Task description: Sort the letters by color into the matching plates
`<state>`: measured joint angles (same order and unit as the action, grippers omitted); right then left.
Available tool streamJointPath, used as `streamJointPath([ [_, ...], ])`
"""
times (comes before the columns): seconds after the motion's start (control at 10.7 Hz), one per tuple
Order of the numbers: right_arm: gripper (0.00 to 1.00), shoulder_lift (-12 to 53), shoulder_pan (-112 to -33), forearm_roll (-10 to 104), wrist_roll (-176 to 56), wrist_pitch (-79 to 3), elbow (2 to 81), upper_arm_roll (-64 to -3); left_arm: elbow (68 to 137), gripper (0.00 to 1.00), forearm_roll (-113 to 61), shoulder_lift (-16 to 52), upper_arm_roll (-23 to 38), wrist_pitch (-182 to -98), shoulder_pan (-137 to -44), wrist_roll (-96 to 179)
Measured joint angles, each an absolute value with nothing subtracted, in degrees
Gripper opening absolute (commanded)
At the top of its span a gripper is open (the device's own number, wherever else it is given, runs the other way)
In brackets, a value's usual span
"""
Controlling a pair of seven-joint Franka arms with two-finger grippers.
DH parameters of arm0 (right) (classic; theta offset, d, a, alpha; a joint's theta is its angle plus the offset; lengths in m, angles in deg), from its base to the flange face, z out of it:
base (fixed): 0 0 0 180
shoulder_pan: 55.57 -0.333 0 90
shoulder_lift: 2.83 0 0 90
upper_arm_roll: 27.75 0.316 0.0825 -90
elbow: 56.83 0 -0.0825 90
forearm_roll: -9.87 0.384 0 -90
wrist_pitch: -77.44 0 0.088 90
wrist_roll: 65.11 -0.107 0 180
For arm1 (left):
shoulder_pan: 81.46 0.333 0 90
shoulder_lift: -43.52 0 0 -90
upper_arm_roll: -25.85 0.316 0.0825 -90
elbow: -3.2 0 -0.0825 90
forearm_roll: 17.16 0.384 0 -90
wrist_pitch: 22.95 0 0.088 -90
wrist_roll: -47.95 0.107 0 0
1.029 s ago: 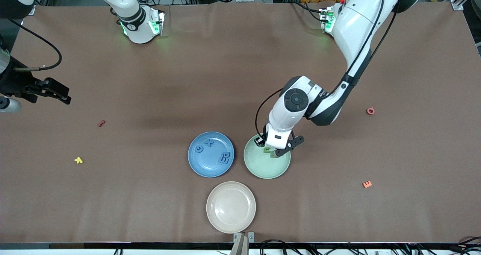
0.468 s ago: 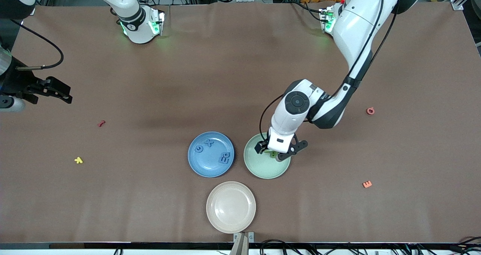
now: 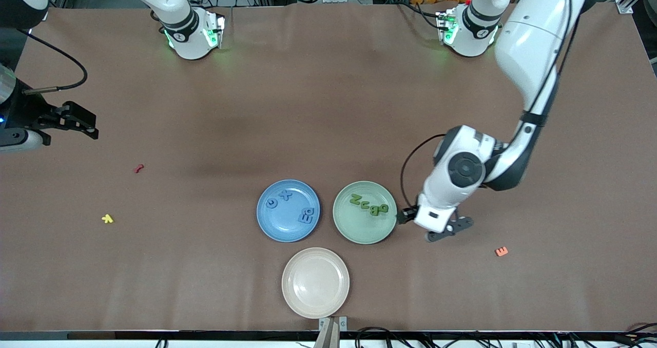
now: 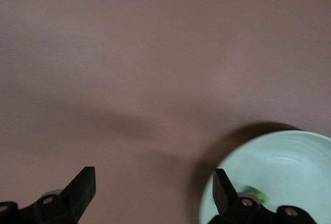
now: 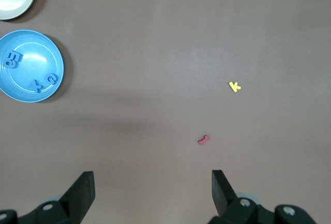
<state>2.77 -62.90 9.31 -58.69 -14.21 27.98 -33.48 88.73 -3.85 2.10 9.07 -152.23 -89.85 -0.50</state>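
Left claw (image 3: 433,227) hangs over bare tabletop (image 3: 328,107) just beside the green plate (image 3: 364,230), on the side toward the left arm's end. Fingers spread wide apart, nothing btwn them. Left wrist view shows the same: both fingers (image 4: 77,190) parted w/ brown tabletop in the gap and the green plate's rim (image 4: 269,146) by one fingertip.

Green plate holds a little row of green letters (image 3: 369,204), all lying flat inside it. Blue plate (image 3: 288,227) sits right next to it, toward the right arm's end, almost touching, w/ blue letters (image 3: 307,215) in it, a few more near its rim farther from the front cam. Cream plate (image 3: 315,276) is nearer the front cam than both, no letters in it.

Right claw (image 3: 77,119) waits at the right arm's end of the tabletop, fingers apart, holding nothing.

Strays on the tabletop: red letter (image 3: 138,168) and yellow letter (image 3: 107,218) toward the right arm's end, orange letter (image 3: 501,251) toward the left arm's end, near the left claw.
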Motion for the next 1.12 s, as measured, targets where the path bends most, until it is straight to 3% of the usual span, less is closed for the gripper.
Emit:
streamJointPath([
  [0.37,1.00,2.83,-62.88,9.35,-58.64,-14.22,28.04,-33.42,96.88,1.00,-3.85,9.04,6.65,-148.33,-82.45,2.70],
  [0.75,1.00,2.94,-62.92,9.36,-58.63,-14.24,28.14,-33.31,122.61,1.00,-3.79,24.27,-3.82,-164.12,-66.28,3.42],
  [0.94,1.00,2.95,-62.93,9.36,-58.61,-14.25,28.16,-33.26,130.27,1.00,-3.79,29.63,-4.80,-166.87,-65.12,4.06],
  [1.12,1.00,2.95,-62.95,9.36,-58.61,-14.30,28.16,-33.21,132.85,1.00,-3.79,32.76,-1.75,-166.75,-69.86,4.05],
])
